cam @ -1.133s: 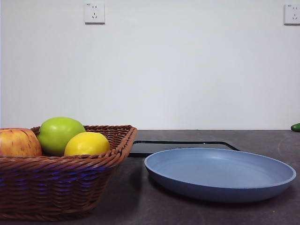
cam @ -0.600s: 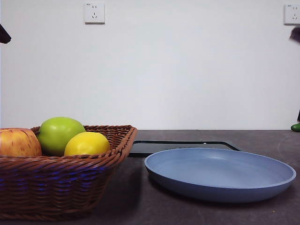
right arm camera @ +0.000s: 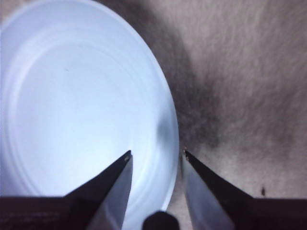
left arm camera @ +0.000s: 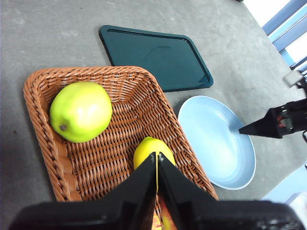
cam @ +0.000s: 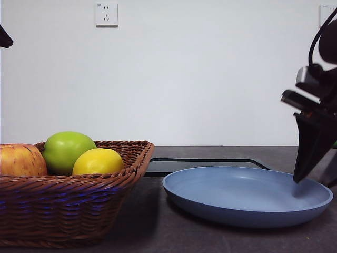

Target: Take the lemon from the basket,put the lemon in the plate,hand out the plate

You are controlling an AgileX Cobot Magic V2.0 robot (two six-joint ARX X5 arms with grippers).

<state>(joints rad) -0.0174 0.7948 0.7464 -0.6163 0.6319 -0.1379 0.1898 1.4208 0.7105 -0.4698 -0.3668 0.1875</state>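
Note:
The yellow lemon [cam: 97,162] lies in the brown wicker basket [cam: 63,211] at the left, beside a green apple [cam: 67,150]. In the left wrist view the lemon [left arm camera: 151,148] shows just past my left gripper [left arm camera: 157,165], which hangs shut and empty high above the basket [left arm camera: 45,139]. The light-blue plate [cam: 247,195] rests on the table to the right. My right gripper [cam: 311,174] has come down at the plate's right side. In the right wrist view it [right arm camera: 157,153] stands open, its jaws astride the rim of the plate [right arm camera: 72,105].
A red-yellow apple [cam: 21,161] sits at the basket's left end. A flat black tray [cam: 205,164] lies behind the plate and beside the basket [left arm camera: 156,55]. The left arm shows only as a black tip [cam: 4,39] at the upper left.
The right arm has come in from the right edge and dropped down to the plate's right rim. The fruit, basket and plate have not moved.

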